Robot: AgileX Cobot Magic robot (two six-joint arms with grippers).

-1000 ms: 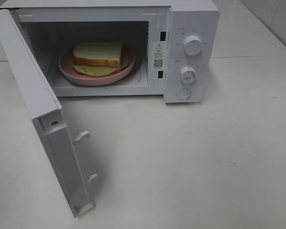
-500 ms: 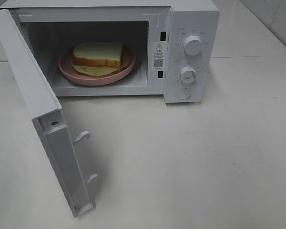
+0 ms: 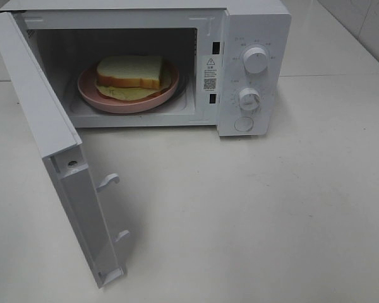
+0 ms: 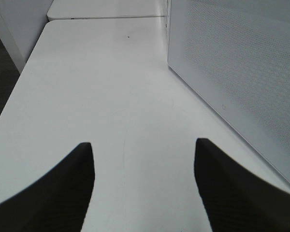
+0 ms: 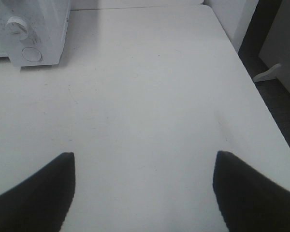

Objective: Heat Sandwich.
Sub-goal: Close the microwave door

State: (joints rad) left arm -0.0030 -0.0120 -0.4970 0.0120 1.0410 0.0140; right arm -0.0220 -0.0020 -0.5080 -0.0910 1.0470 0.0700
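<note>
The sandwich [image 3: 130,72], white bread with a tan crust over a pale yellow-green layer, lies on a round pink plate [image 3: 91,91] inside the white microwave [image 3: 256,25]. The microwave door [image 3: 47,136] stands wide open, swung out to the left. Neither gripper shows in the exterior high view. My left gripper [image 4: 144,164] is open and empty over bare table beside the door's perforated outer face [image 4: 237,63]. My right gripper [image 5: 144,176] is open and empty over the table, well away from the microwave's control panel [image 5: 24,38].
The microwave has two white knobs [image 3: 256,60] [image 3: 249,98] and a round button [image 3: 244,124] on its right panel. The white table [image 3: 252,208] spreads in front. The table edge and dark floor [image 5: 275,96] show in the right wrist view.
</note>
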